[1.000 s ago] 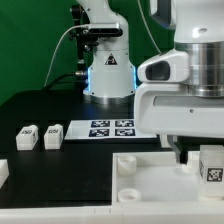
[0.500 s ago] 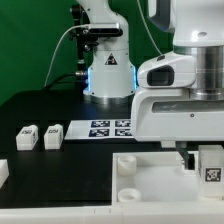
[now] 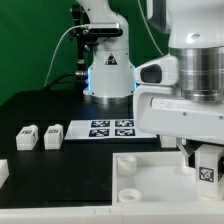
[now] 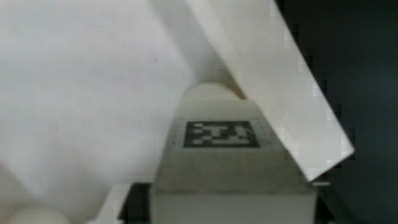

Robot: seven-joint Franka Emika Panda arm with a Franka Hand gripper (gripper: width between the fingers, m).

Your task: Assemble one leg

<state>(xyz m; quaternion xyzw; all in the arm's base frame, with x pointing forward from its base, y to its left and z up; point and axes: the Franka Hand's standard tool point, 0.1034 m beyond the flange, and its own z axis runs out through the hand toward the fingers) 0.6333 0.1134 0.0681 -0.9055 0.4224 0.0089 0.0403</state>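
Observation:
My gripper [image 3: 205, 166] is shut on a leg [image 3: 207, 172], a small white block with a black-and-white tag. It holds the leg upright at the right end of the big white panel [image 3: 140, 178]; I cannot tell whether the leg touches the panel. In the wrist view the same leg [image 4: 219, 140] fills the gap between the fingers of my gripper [image 4: 217, 205], with the panel [image 4: 89, 90] behind it. Two more legs [image 3: 27, 137] [image 3: 52, 134] lie side by side on the black table at the exterior view's left.
The marker board [image 3: 110, 128] lies behind the panel in mid-table. The robot base [image 3: 108, 70] stands at the back. Another white part [image 3: 3, 170] shows at the exterior view's left edge. The panel has round sockets [image 3: 128, 160] near its left end.
My gripper with the leg has shifted slightly to the exterior view's left and a little lower. The loose legs and the panel have not moved.

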